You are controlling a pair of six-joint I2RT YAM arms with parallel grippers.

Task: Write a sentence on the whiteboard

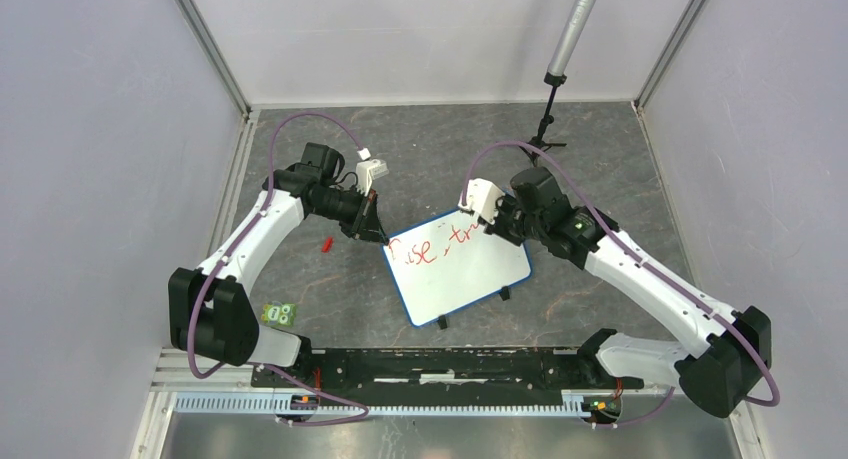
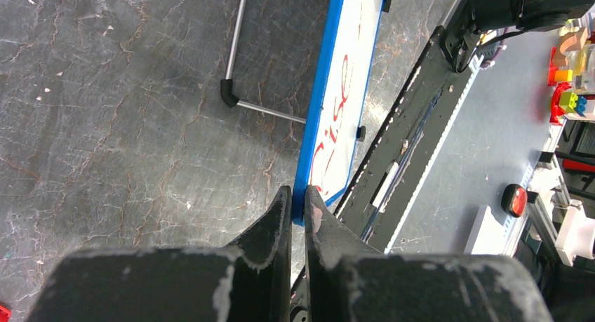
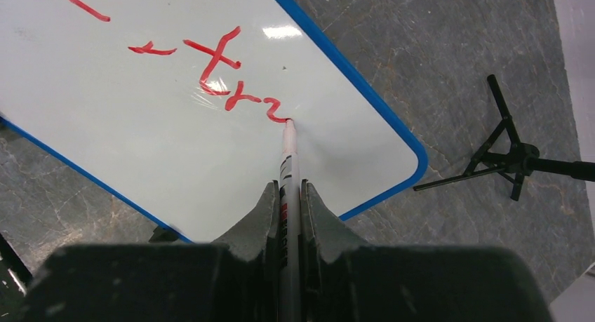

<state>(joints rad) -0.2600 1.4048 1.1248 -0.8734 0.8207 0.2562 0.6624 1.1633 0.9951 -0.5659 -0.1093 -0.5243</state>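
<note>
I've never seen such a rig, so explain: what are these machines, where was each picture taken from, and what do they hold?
Two robot arms are bolted to a table. The wide picture looks down from above; the other two come from a camera on each wrist. The left end effector pinches the blue rim of a whiteboard. The right end effector grips a marker, its tip on the board at the end of red writing reading roughly "Rise, tr". A small red piece, a green card and a black tripod stand sit on the table.
</note>
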